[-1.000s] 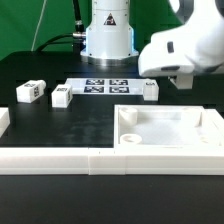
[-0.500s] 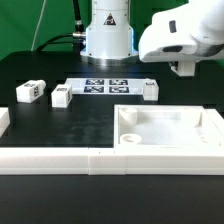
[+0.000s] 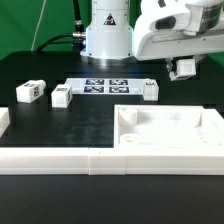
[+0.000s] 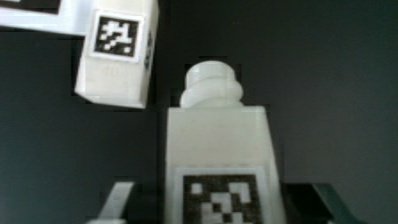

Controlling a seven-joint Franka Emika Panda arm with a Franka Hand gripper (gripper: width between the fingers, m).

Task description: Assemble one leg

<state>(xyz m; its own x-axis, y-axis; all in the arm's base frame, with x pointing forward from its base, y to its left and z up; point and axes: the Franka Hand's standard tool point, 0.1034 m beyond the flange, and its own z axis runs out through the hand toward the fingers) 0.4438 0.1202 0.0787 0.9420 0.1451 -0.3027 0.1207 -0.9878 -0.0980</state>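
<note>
My gripper [image 3: 183, 68] hangs high at the exterior view's right, behind the large white tray-like part [image 3: 205, 142]. It is shut on a leg [image 4: 217, 140], a white oblong block with a marker tag and a rounded peg at its far end. In the wrist view the gripper [image 4: 217, 196] has one finger [image 4: 121, 200] on each side of the block. Another leg [image 4: 121, 55] lies on the black table below it. Three loose legs show in the exterior view: one at the left [image 3: 28, 91], one [image 3: 62, 96] beside it, one [image 3: 150, 90] by the marker board's right end.
The marker board [image 3: 100, 86] lies flat at the back middle. A long white rail [image 3: 60, 160] runs along the front of the table. The robot base [image 3: 108, 35] stands behind, with green cloth beyond.
The gripper has risen and moved a little, carrying the leg with it. The loose legs and the tray-like part have not moved.
</note>
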